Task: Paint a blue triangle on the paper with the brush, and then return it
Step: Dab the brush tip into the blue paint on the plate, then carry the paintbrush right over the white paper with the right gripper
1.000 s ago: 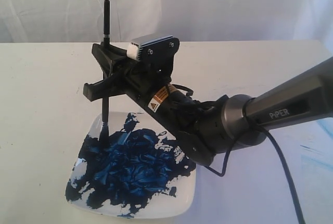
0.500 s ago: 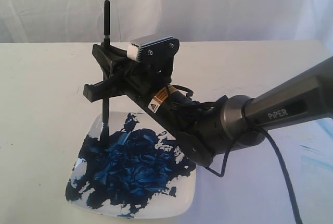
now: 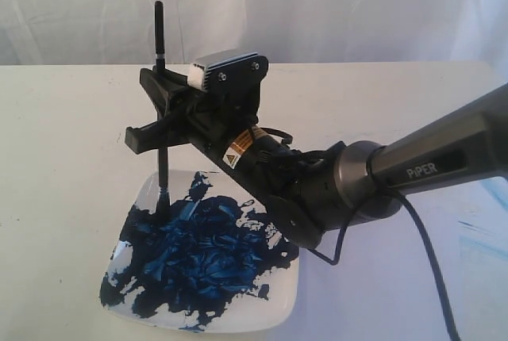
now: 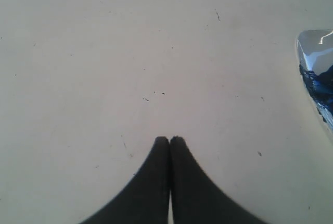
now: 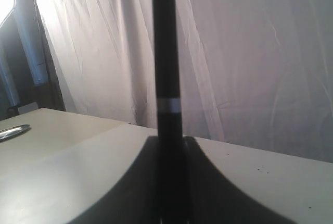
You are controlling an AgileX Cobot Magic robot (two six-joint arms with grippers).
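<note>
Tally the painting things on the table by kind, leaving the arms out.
brush: 1
dish of blue paint: 1
paper: 1
total: 3

One brush (image 3: 161, 95), one paint-smeared white dish (image 3: 278, 309), one sheet of paper (image 3: 476, 277) at the table (image 3: 63, 119)'s right edge — and two grippers — the left gripper (image 4: 169, 140) and the right gripper (image 3: 147, 105).

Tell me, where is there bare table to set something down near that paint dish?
Bare table lies left of the paint dish and along the far edge by the curtain. Crowded: over the dish, where the right tool holds the brush, and right of it, under the arm and cable.
</note>
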